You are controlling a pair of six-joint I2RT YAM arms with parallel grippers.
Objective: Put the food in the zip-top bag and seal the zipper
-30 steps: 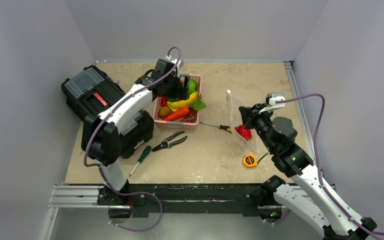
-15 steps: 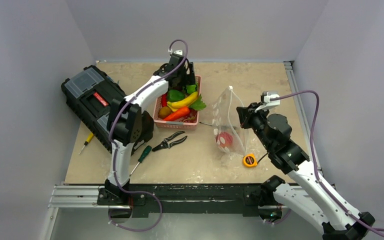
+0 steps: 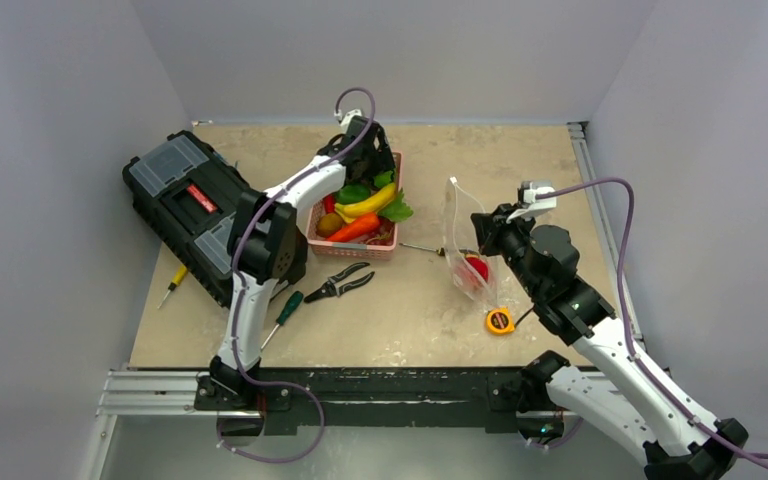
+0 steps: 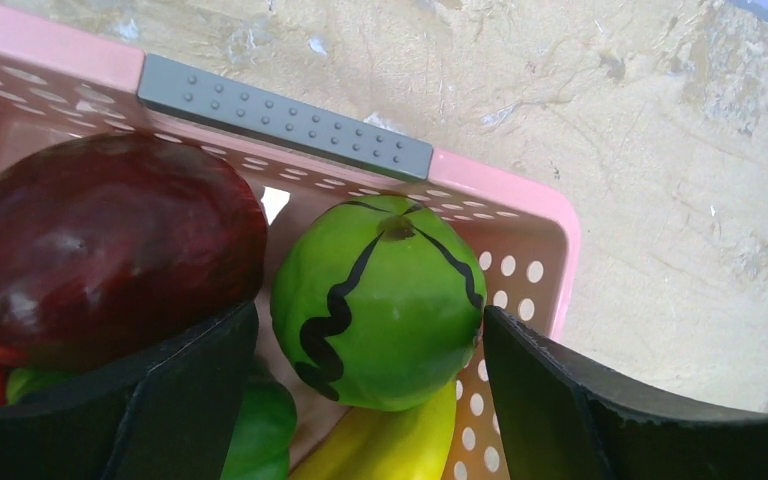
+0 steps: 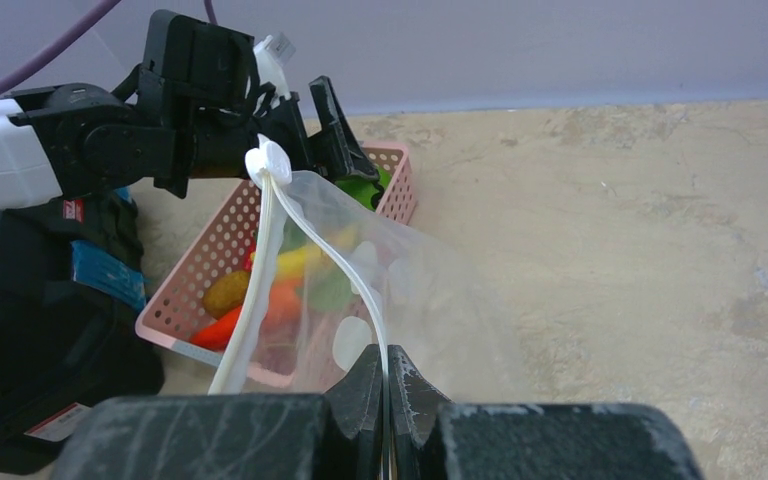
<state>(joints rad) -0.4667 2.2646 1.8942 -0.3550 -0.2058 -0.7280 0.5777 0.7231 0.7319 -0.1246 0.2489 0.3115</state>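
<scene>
Half a second ago the zip-top bag hung spread wide with the red food low inside it. Now it hangs narrower, nearer the right gripper, and the red piece sits higher, close to the tape measure on the counter. The left gripper has come down over the far end of the pink basket.

The overhead view hides what the wrist cameras give. On the left wrist, the fingers stand apart on either side of a green fruit in the basket's corner, with a dark red fruit beside it and a banana below. Whether they touch the fruit I cannot tell. On the right wrist, the fingers are pressed together on the zipper, holding the bag's mouth up off the counter.
</scene>
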